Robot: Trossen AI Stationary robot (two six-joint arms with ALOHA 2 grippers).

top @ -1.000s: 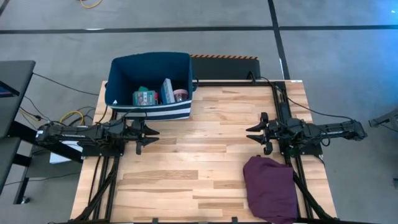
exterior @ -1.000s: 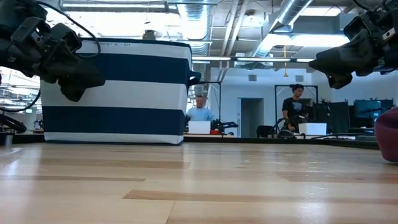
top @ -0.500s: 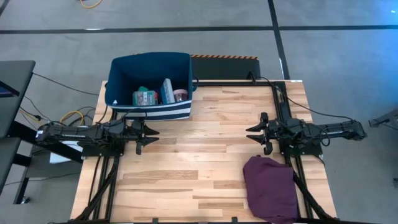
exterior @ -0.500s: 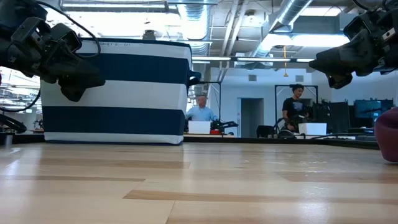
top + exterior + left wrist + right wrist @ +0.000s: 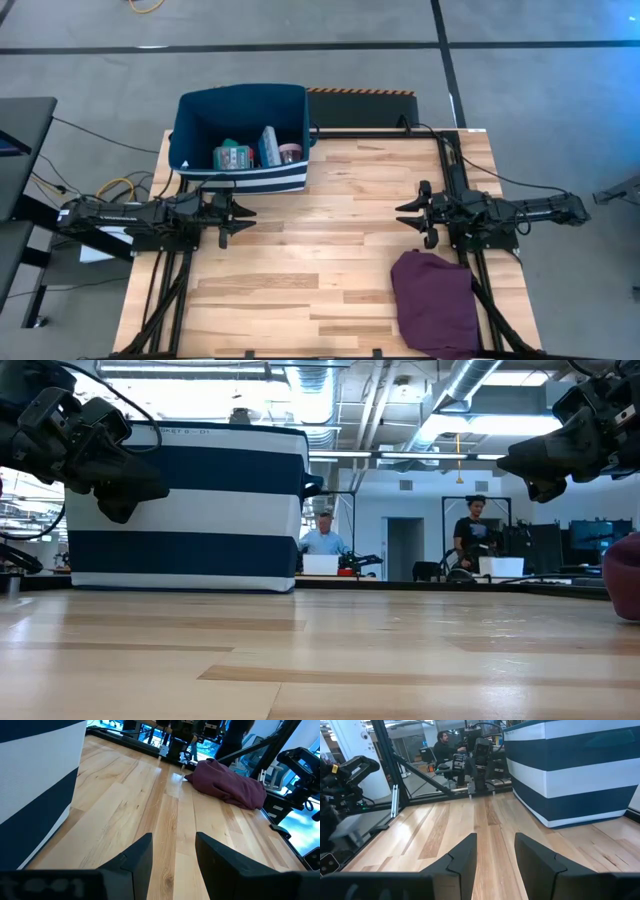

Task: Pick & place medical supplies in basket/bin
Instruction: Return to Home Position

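Hovering over the table near its left edge, the left end effector has its 2 fingers spread apart with nothing between them. The right end effector mirrors it near the right edge, its fingers likewise parted and empty.

The navy-blue fabric bin stands at the far left corner of the table. Inside it lie a green-red flat box, a light-blue pill organizer and a pink round cup.

These supplies look small, light and stiff. The box would likely take a pinch across its narrow sides. The cup seems thin-walled, so a gentle grip across the rim would suit it. The bin's cloth walls may give if bumped.

Only the high view looks into the bin. The low view meets just its striped wall and 2 people in the room beyond. The wrist views make the gap between each pair of fingers plain, and the left one also catches the purple cloth, which sits well apart from the bin.
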